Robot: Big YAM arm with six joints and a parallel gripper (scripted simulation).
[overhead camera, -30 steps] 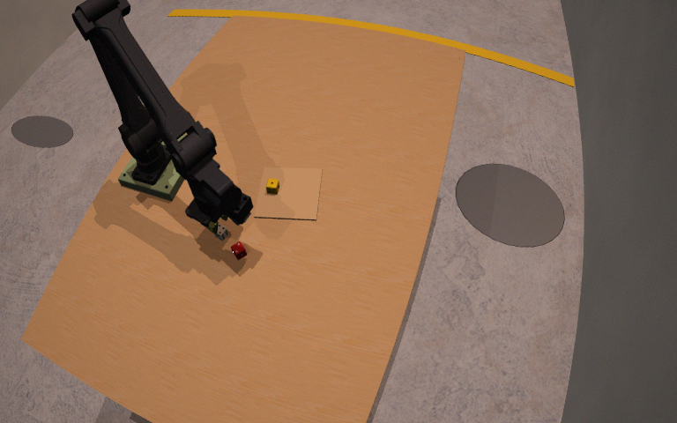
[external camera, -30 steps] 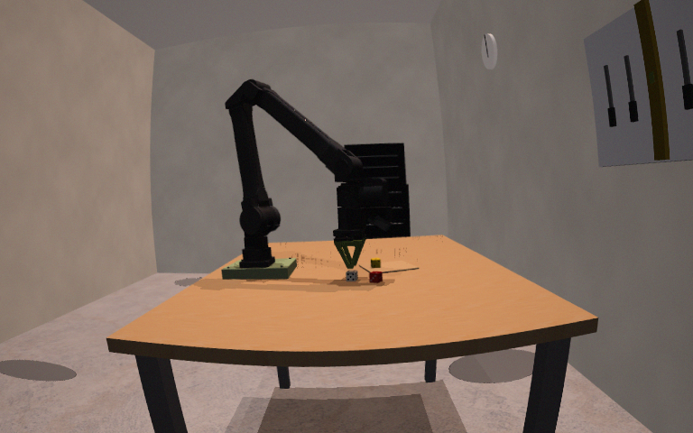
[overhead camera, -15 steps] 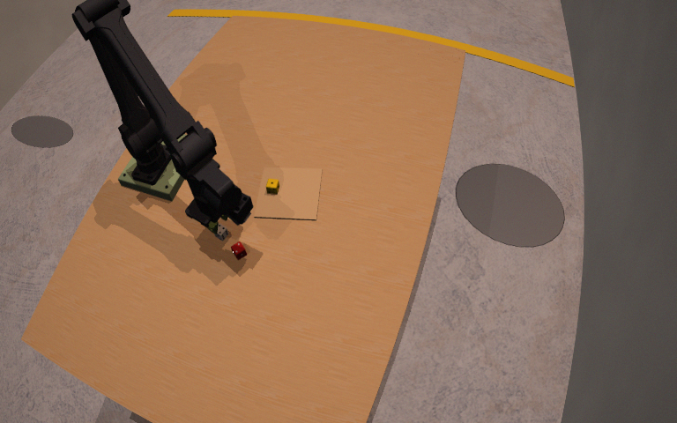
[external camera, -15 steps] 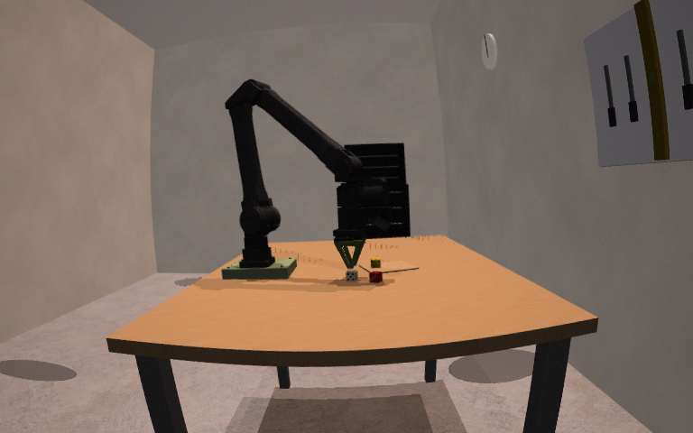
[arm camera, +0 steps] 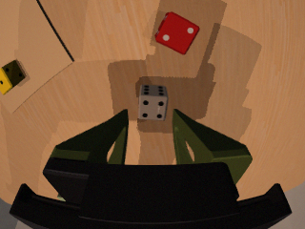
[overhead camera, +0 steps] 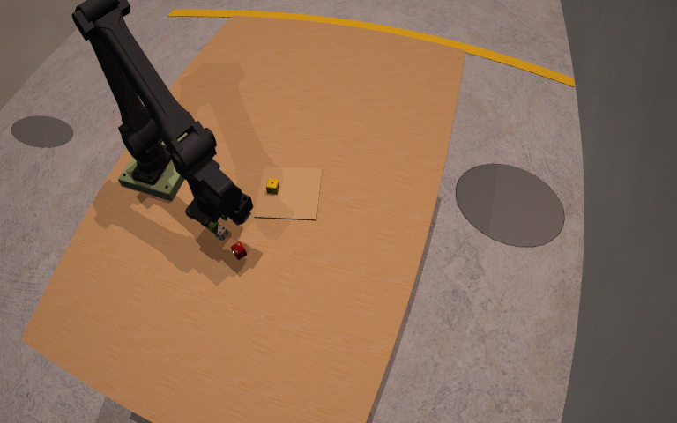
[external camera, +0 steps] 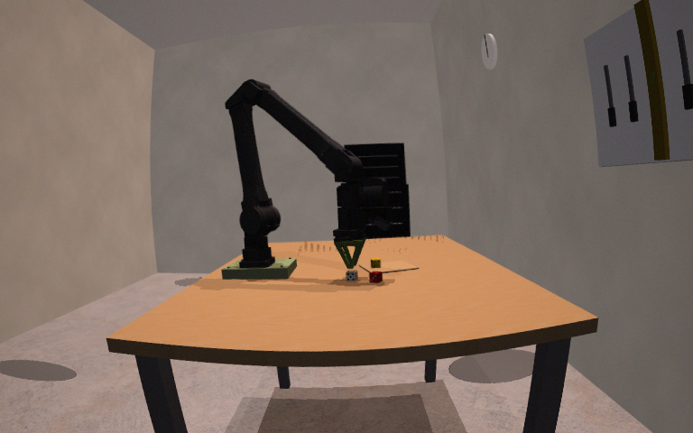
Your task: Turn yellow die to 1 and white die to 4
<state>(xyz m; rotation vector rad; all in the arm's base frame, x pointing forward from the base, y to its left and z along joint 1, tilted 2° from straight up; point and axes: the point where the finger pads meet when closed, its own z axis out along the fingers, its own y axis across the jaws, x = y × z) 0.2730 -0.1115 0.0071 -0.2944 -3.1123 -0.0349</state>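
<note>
The wooden table (overhead camera: 324, 308) (external camera: 352, 316) (arm camera: 281, 95) spreads out beneath me, and my black six-joint arm (overhead camera: 149, 89) (external camera: 301, 122) arches over it. On the right-hand wall, in the exterior view, a tool panel (external camera: 621, 142) hangs beyond the table. My arm stands on a green base plate (overhead camera: 172, 191) (external camera: 235, 272). The thin, pale mat (overhead camera: 301, 199) (external camera: 401, 264) (arm camera: 29, 38) lies flat on the wood. My gripper (overhead camera: 216, 225) (external camera: 350, 266) (arm camera: 150, 115) points down beside the mat, its green fingers partway open with nothing held between them. Up on the wall I also see a round white clock (external camera: 489, 50).

Then come the dice, all close in size. The yellow die (overhead camera: 272, 186) (external camera: 375, 262) (arm camera: 10, 77) sits on the mat, a single pip showing on its top. The white die (overhead camera: 221, 232) (external camera: 351, 275) (arm camera: 152, 109) is on the bare wood, off the mat, just below my fingertips; its top appears to show four, with six on one side. The red die (overhead camera: 239, 250) (external camera: 375, 276) (arm camera: 177, 32) rests near the white one, also off the mat, with two on top.
</note>
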